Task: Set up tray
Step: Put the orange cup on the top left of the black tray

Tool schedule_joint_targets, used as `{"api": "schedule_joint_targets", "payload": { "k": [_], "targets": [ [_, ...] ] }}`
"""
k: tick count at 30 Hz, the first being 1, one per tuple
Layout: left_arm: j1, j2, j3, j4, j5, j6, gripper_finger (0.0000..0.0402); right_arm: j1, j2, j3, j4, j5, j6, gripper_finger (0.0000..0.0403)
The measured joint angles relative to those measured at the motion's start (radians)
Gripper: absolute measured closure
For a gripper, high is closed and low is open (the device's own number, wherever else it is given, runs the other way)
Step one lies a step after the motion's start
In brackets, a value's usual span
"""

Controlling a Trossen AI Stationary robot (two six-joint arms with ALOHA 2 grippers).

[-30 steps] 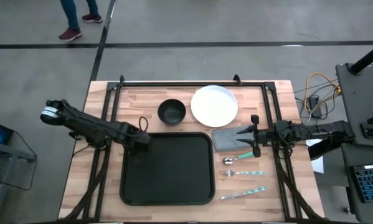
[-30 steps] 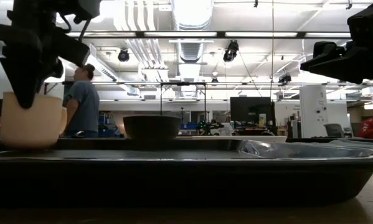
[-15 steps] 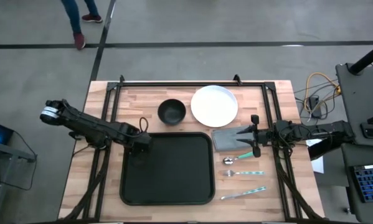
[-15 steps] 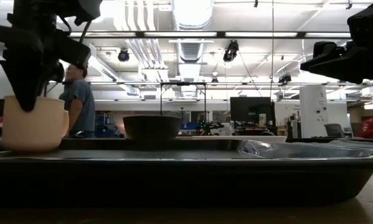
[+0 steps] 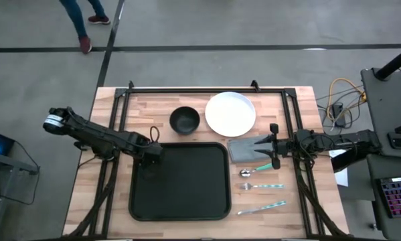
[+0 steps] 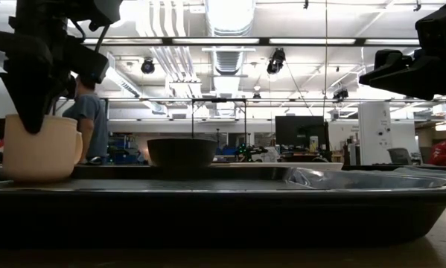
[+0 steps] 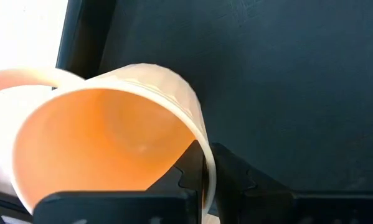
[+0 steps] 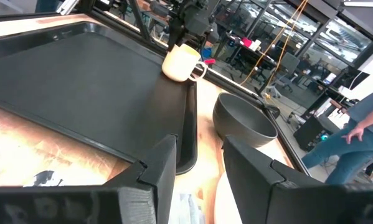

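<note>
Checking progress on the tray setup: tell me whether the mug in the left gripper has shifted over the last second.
Yes, slightly. In the low view the mug, gripped by the left gripper, has edged right toward the black bowl, which stays put.

Left gripper (image 5: 148,155) pinches wall of mug (image 6: 40,148) at tray's (image 5: 180,201) back-left corner; mug blocks that corner. Rest of tray floor beyond mug bare, free passage. Bowl (image 5: 185,119) near, beyond tray's far rim, plate (image 5: 231,113) beside bowl; both obstruct table's far strip. Right gripper (image 5: 259,150) hovers over napkin (image 5: 244,149), just beside tray's right rim. Near side of right gripper: spoon (image 5: 255,170), fork (image 5: 260,186), knife (image 5: 261,209) fill strip right of tray.
</note>
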Motion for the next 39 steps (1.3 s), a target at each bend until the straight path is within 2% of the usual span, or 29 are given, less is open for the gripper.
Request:
{"api": "schedule_joint_targets", "payload": {
  "k": [10, 20, 24, 29, 34, 39],
  "targets": [
    [0.000, 0.000, 0.000, -0.002, 0.000, 0.000, 0.0388, 0.000, 0.000, 0.000, 0.000, 0.000, 0.000, 0.0280],
    [0.000, 0.000, 0.034, -0.002, -0.002, 0.024, 0.0308, 0.000, 0.000, 0.000, 0.000, 0.000, 0.000, 0.0280],
    [0.000, 0.000, 0.076, 0.000, -0.007, 0.080, 0.0291, 0.000, 0.000, 0.000, 0.000, 0.000, 0.000, 0.0280],
    [-0.001, -0.001, 0.158, 0.007, -0.108, 0.204, 0.0289, 0.000, 0.000, 0.000, 0.000, 0.000, 0.000, 0.0280],
    [-0.003, -0.004, 0.231, 0.003, -0.296, 0.219, 0.0289, 0.000, 0.000, 0.000, 0.000, 0.000, 0.000, 0.0280],
    [-0.001, -0.004, 0.281, -0.011, -0.349, 0.278, 0.0289, 0.000, 0.000, 0.000, 0.000, 0.000, 0.000, 0.0280]
  ]
}}
